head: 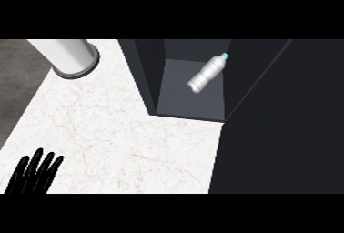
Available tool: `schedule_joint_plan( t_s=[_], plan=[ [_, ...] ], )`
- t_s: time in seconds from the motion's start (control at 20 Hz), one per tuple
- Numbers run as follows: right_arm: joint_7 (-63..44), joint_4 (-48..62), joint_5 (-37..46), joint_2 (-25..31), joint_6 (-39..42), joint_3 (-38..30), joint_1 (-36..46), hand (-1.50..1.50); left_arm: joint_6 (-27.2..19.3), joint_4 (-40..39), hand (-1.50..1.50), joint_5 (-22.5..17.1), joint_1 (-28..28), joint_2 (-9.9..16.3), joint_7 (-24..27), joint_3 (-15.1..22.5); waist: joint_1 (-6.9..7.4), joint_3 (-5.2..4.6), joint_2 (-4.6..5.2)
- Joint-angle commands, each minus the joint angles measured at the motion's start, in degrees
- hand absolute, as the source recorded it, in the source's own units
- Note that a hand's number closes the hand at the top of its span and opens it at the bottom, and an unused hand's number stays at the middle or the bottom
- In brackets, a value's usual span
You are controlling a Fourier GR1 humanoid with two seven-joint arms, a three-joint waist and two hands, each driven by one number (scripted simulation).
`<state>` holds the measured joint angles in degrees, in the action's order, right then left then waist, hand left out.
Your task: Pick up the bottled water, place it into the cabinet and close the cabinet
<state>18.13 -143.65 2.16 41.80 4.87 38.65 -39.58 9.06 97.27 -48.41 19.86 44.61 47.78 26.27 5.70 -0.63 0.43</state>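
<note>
1. The left hand (35,175) rests at the lower left edge of the view, fingers (39,160) straight, slightly spread and pointing up, holding nothing.
2. Well up and to the right of those fingers, the bottled water (207,73) lies tilted inside the open dark cabinet (151,77), its blue cap uppermost.
3. Above the fingers, far off on the white marble counter (121,136), stands a pale cylinder (70,57) on a dark base.
</note>
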Motion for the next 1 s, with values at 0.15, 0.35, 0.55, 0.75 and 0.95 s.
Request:
schedule_joint_plan(
  t_s=[0.15,0.35,0.55,0.75,0.95],
  plan=[
    [-12.54,-4.26,2.04,0.44,5.83,5.12,14.94,1.50,5.10,-0.63,-1.50,-2.23,0.64,4.29,0.49,-3.42,2.36,-0.13,0.91],
    [-17.03,-0.94,0.49,-1.92,6.30,6.42,21.09,1.50,7.14,-1.30,-1.50,-1.97,1.80,4.94,1.56,-3.49,3.74,-0.38,1.00],
    [-20.69,0.80,-2.13,-4.40,6.06,6.13,25.70,1.50,8.29,-1.72,-1.50,-2.45,1.27,6.95,1.50,-5.51,4.37,-0.51,1.23],
    [-23.01,4.58,-5.08,-9.21,5.19,7.08,28.94,1.50,9.12,-1.23,-1.50,-3.71,0.82,7.61,0.67,-6.26,4.49,-0.41,1.64],
    [-26.51,6.64,-7.78,-12.86,3.70,4.43,32.58,1.50,9.69,-0.79,-1.50,-3.51,0.94,8.26,0.05,-6.14,5.09,-0.48,2.01]
  ],
)
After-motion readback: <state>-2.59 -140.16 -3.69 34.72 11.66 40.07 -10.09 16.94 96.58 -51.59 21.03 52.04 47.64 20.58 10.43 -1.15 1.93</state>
